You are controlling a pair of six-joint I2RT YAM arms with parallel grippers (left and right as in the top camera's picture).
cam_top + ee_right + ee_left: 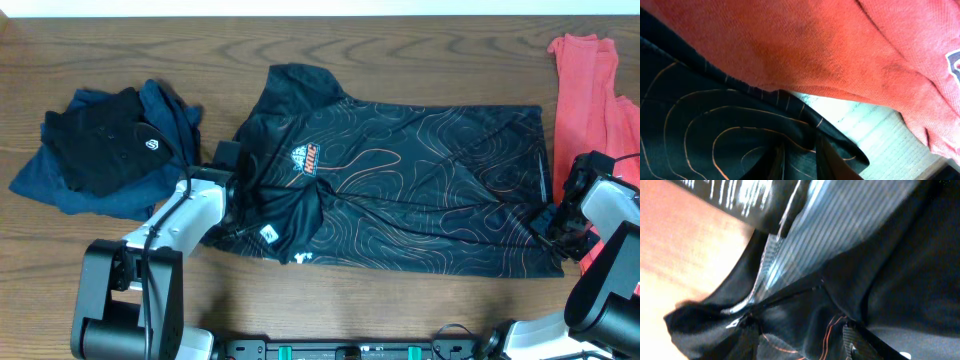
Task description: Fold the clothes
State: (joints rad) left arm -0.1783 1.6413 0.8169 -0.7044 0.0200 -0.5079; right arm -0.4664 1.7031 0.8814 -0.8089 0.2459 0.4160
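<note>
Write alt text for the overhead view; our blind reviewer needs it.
A black jersey with orange contour lines lies spread across a wooden table, the left gripper at its sleeve and the right gripper at its hem corner. A blue and black clothes pile sits to its left, a red shirt to its right.

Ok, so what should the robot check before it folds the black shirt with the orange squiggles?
1. Black jersey spread out on the table: ok, though it is bunched at the collar end.
2. Right gripper pinching the jersey's bottom corner: not ok, its fingers are part open.
3. Left gripper holding cloth: cannot tell, fabric fills its camera view.
4. Red shirt out of the way: not ok, it lies right beside the jersey's bottom corner.
5. Blue and dark pile apart from the jersey: ok, bare table shows between them.
</note>
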